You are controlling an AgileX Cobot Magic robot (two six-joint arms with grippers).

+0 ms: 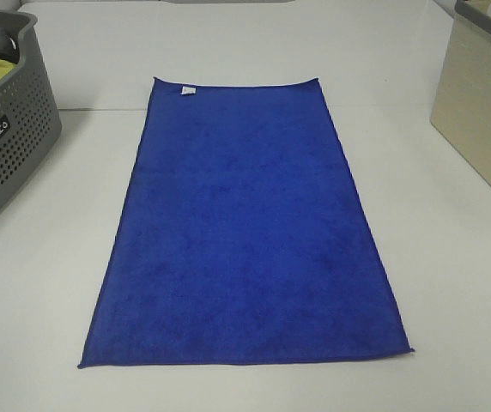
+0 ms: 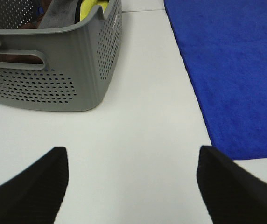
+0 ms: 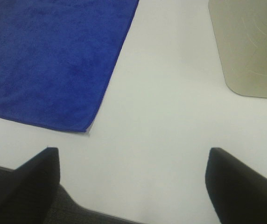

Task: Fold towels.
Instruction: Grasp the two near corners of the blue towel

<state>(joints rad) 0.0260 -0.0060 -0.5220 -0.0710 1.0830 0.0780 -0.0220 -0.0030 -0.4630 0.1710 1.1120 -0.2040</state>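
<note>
Though wide apart, left fingers (image 2: 28, 191) and right fingers (image 3: 243, 186) empty, off towel (image 1: 245, 232).

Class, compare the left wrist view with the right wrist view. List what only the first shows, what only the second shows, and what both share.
Only the left wrist view shows the grey perforated basket, with a yellow-green cloth inside it, and the open left gripper. Only the right wrist view shows the beige container and the open right gripper. Both show part of the blue towel lying flat on the white table, and neither gripper touches it.
</note>
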